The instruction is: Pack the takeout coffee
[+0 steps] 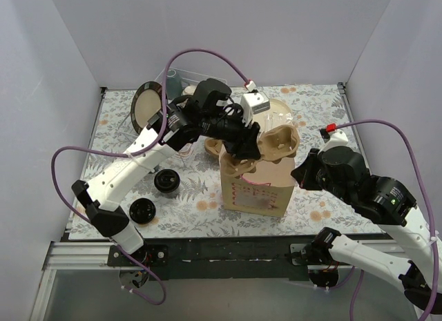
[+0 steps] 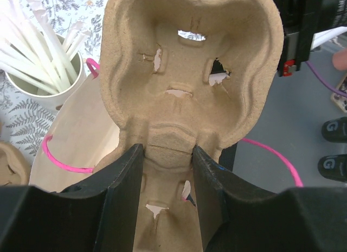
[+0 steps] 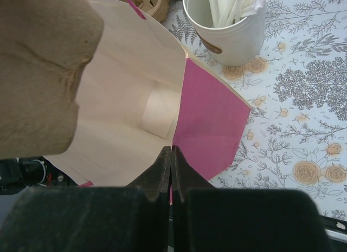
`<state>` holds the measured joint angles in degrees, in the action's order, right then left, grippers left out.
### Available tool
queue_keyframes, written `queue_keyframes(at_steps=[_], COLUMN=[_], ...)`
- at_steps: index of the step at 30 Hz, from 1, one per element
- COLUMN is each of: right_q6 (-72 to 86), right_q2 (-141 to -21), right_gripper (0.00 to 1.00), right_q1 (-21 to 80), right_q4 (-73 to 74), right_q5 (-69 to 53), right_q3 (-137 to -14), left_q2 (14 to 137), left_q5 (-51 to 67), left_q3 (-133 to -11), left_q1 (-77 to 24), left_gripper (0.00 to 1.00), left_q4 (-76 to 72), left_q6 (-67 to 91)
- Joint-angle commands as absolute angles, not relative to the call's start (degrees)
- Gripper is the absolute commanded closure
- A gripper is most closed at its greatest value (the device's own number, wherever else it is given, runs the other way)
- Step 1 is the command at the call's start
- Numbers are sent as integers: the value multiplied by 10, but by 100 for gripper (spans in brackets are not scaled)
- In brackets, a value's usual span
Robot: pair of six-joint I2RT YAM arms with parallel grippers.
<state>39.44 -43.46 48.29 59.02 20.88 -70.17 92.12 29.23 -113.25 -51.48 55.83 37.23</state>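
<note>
Takeout coffee cups appear only in the overhead view. They stand on the desk in the lower left of the frame, and from above they are little more than round black lids. The second cup is just below and left of the first, and both are well apart from the paper bag. Their white sides are hardly visible, and neither wrist view shows them. The moulded pulp carrier covers the bag's mouth in the overhead view and hides where the left fingers meet it. In the left wrist view the carrier fills most of the frame. Only slivers of the bag and its pink handle show beside it, and a white pot of sticks is cut off at the upper left. The left gripper is partly open, with its fingers clamped on either side of the carrier's narrow middle rib. In the right wrist view a brown blur of carrier blocks the upper left, though the bag's pale inside and pink wall are plain. The right gripper is clenched tight, its fingers meeting at the bag's near rim and pinching the paper there. Whether the carrier touches the bag's rim cannot be told.
</note>
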Motion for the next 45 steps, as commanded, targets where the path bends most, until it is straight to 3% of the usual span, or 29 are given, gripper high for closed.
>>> queue_keyframes(at_steps=[1, 19, 34, 45], right_q6=[388, 251, 242, 200], right_q2=[-421, -411, -391, -386], right_gripper=[99, 99, 99, 99], right_q1=[485, 485, 485, 485], right_q4=[544, 494, 497, 478], right_q5=[211, 140, 134, 75], right_q3=[-693, -685, -670, -665], left_q2=[919, 893, 862, 859], left_q5=[246, 208, 167, 231], left_q3=[-1133, -1068, -1014, -1009], left_q1=[-529, -553, -554, -554], left_gripper=[100, 100, 100, 100], left_q4=[557, 491, 409, 381], left_q6=[346, 251, 155, 154])
